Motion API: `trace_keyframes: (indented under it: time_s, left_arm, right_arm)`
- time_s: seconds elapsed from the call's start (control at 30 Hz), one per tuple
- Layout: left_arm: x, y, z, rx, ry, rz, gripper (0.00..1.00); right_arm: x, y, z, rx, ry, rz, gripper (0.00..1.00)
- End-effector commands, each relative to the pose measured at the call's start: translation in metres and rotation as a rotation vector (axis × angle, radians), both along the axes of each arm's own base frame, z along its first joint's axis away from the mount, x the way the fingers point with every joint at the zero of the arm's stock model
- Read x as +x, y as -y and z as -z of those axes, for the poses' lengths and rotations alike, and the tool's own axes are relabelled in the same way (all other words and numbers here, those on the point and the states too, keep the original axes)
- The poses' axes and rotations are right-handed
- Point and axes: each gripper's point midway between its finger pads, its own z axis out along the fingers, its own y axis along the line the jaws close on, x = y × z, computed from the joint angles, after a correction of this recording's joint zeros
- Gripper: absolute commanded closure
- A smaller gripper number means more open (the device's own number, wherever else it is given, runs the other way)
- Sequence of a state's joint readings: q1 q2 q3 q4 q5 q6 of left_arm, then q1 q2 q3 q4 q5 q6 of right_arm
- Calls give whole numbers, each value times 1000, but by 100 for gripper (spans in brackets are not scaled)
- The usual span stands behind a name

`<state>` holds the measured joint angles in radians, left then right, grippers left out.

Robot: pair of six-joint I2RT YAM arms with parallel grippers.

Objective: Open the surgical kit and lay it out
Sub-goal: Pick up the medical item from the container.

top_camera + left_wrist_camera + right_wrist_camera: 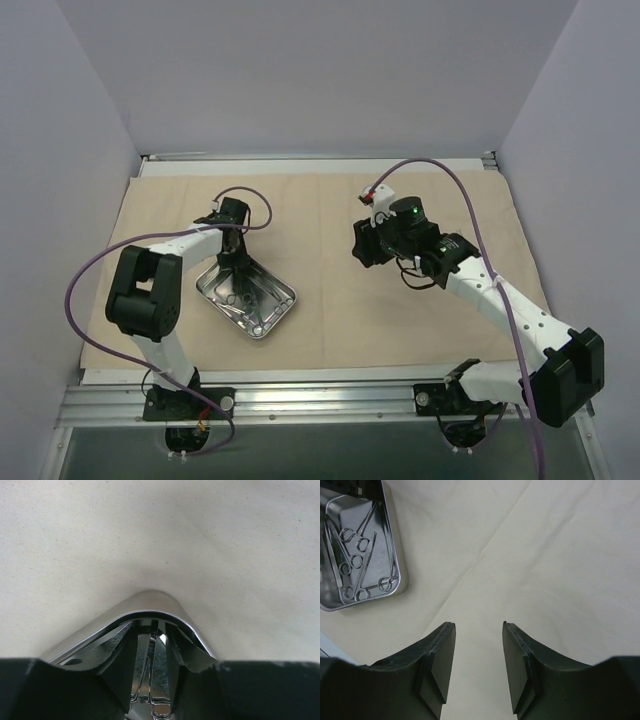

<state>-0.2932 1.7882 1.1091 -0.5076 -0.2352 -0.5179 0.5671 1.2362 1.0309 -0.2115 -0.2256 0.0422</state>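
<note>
The beige cloth wrap point(330, 200) lies spread flat over the table. The small steel tray point(282, 300) sits on it at left centre, with several ring-handled instruments point(240, 298) inside. My left gripper point(236, 258) reaches down into the tray's far corner. In the left wrist view its fingers point(120, 660) stand a little apart on either side of the instruments' slim shafts point(145, 670), just inside the tray rim point(150, 597). My right gripper point(362, 245) hovers open and empty over bare cloth point(545, 555). The right wrist view shows the tray point(401, 575) and instruments point(355, 555) at upper left.
Grey walls close in the table on the left, back and right. A metal rail point(320, 400) runs along the near edge by the arm bases. Faint fold creases point(485, 555) cross the cloth.
</note>
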Motion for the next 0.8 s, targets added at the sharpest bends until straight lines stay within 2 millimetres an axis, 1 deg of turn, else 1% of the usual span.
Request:
trace_keyframes:
  time_s: [0.0, 0.03, 0.1, 0.17, 0.2, 0.23, 0.27, 0.3, 0.4, 0.5, 0.6, 0.7, 0.73, 0.77]
  left_arm:
    - [-1, 2, 9, -5, 12, -10, 63]
    - [-4, 1, 13, -1, -4, -13, 63]
    - [-5, 2, 13, 26, -9, 2, 63]
    - [-6, 0, 14, 45, -21, 2, 65]
    - [-6, -1, 14, 43, -26, -2, 69]
    - [-7, -1, 15, 42, -38, -3, 71]
    - [-7, 0, 15, 42, -44, 3, 76]
    - [-6, -1, 15, 41, -50, 4, 86]
    - [-5, -1, 16, 35, -58, 9, 97]
    - [-2, 1, 16, 7, -50, 17, 98]
    - [-1, 1, 5, -8, -44, 10, 98]
    - [-2, 5, -21, -38, -15, 26, 98]
    - [-5, 6, -35, -52, 2, 27, 98]
    - [-5, 8, -43, -69, 12, 34, 98]
  right_arm:
    - [3, 3, -15, 25, 74, 8, 58]
    - [2, 3, -16, 30, 80, 9, 58]
    - [1, 3, -16, 37, 78, 12, 59]
    - [-1, 3, -17, 50, 79, 16, 59]
    - [-1, 3, -15, 54, 78, 16, 59]
    - [-2, 3, -18, 60, 85, 17, 59]
    - [-2, 4, -20, 61, 88, 19, 60]
    - [-2, 4, -24, 61, 99, 21, 60]
    - [1, 7, -29, 50, 121, 23, 60]
    - [3, 9, -26, 26, 121, 22, 60]
    - [6, 7, -25, 15, 112, 19, 60]
    - [11, 0, -25, 20, 102, 3, 60]
    - [14, -3, -21, 15, 85, 1, 60]
    - [17, -6, -27, 19, 89, 0, 60]
